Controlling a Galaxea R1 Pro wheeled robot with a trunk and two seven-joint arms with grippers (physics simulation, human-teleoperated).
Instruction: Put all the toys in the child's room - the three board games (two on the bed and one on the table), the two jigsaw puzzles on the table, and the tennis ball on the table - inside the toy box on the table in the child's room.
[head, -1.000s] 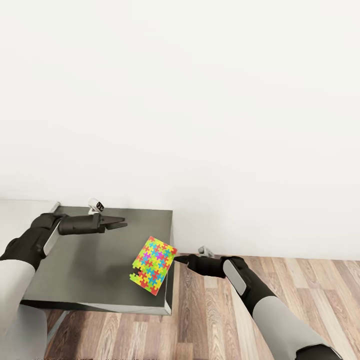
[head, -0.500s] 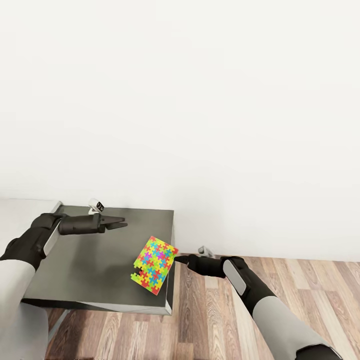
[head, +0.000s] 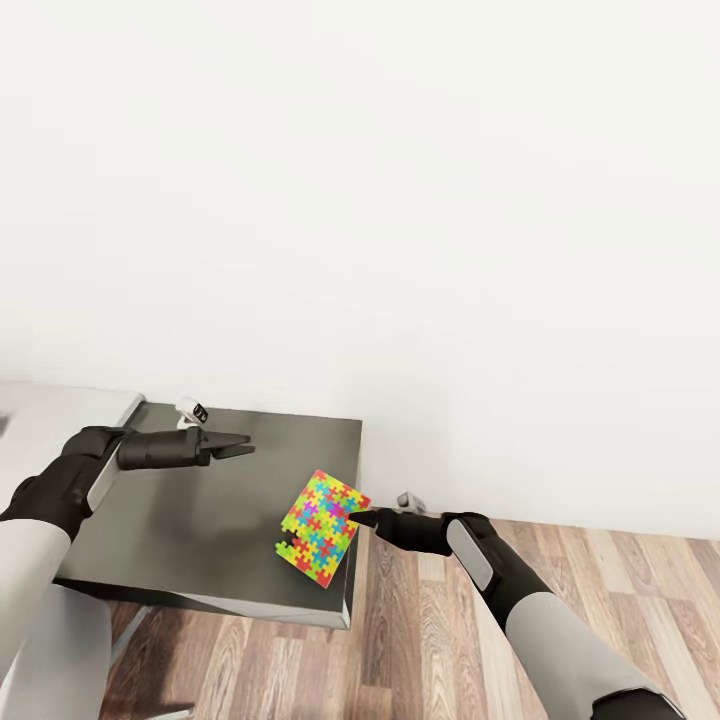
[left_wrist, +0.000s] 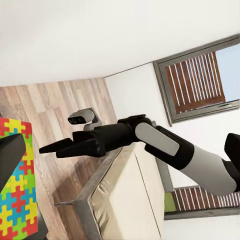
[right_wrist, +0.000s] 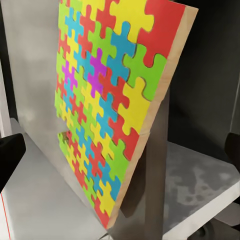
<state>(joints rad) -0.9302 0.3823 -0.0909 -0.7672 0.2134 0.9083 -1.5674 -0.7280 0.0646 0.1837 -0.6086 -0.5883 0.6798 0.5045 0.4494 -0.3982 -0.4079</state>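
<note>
A jigsaw puzzle (head: 322, 526) of many bright colours lies on the dark table (head: 180, 520) at its right edge, one corner just past the rim. My right gripper (head: 353, 518) is open beside the table, its tips right at the puzzle's right side. In the right wrist view the puzzle (right_wrist: 105, 100) stands ahead of the spread fingers, not between them. My left gripper (head: 245, 446) is open and hovers over the back of the table, pointing right, apart from the puzzle. The left wrist view looks past the puzzle (left_wrist: 15, 200) at the right gripper (left_wrist: 47, 148).
A white wall rises behind the table. Wooden floor (head: 600, 600) lies to the right of it. A pale surface (head: 50, 410) adjoins the table on the left. The left wrist view takes in a beige bed (left_wrist: 125, 200) and a shuttered window (left_wrist: 200, 80).
The camera has shifted, so the table and puzzle now sit a little further right and more of the table's left side shows. Both arms keep their poses.
</note>
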